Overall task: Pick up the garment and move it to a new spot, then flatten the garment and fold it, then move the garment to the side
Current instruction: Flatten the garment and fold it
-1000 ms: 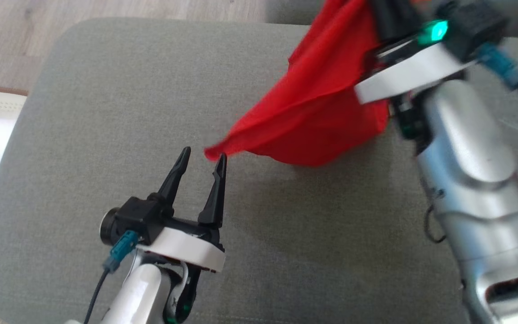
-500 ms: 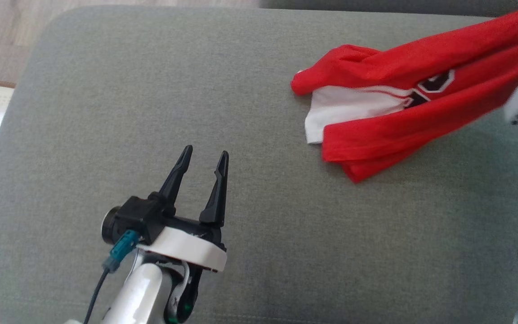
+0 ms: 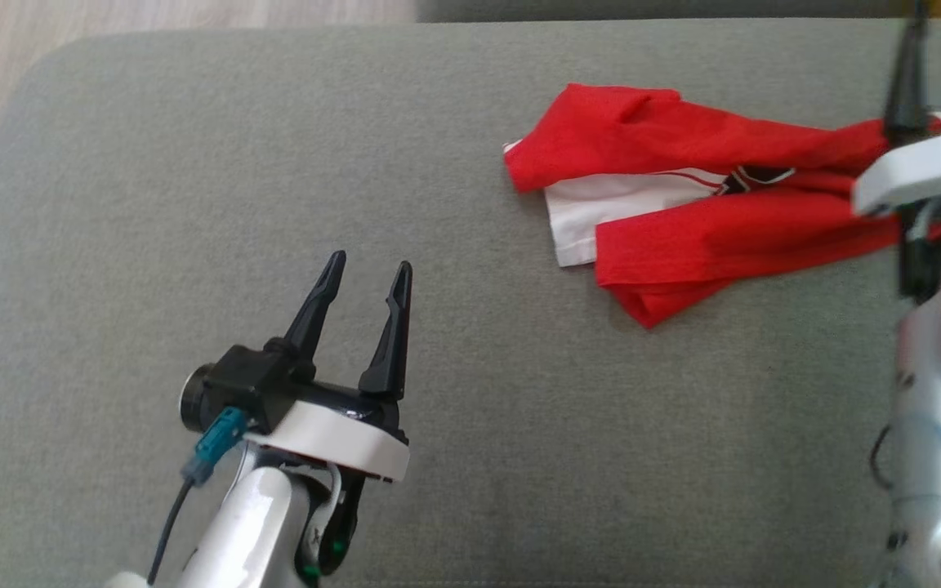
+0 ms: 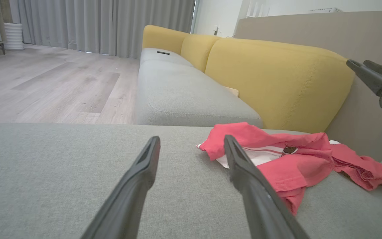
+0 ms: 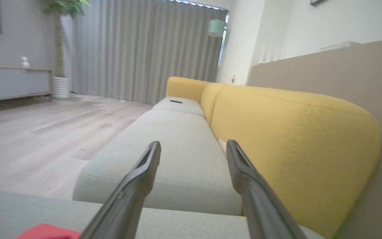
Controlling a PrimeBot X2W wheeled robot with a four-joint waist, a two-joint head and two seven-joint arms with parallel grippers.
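Head view, garment: the crumpled red cloth garment with a white panel (image 3: 707, 237) lies loose on the grey fabric cushion (image 3: 193, 163), toward its far right edge. I judge this is the new spot, ready for flattening.
Head view, left gripper: the left gripper (image 3: 371, 263) hovers over the near-left part, fingers apart and empty, well apart from the garment.
Right wrist view, right gripper: the right gripper (image 5: 193, 142) has its fingers apart with nothing between them. A red edge shows below, so it seems raised above the cloth.
Left wrist view, garment: the folds overlap in a bunch and likely need spreading before folding.
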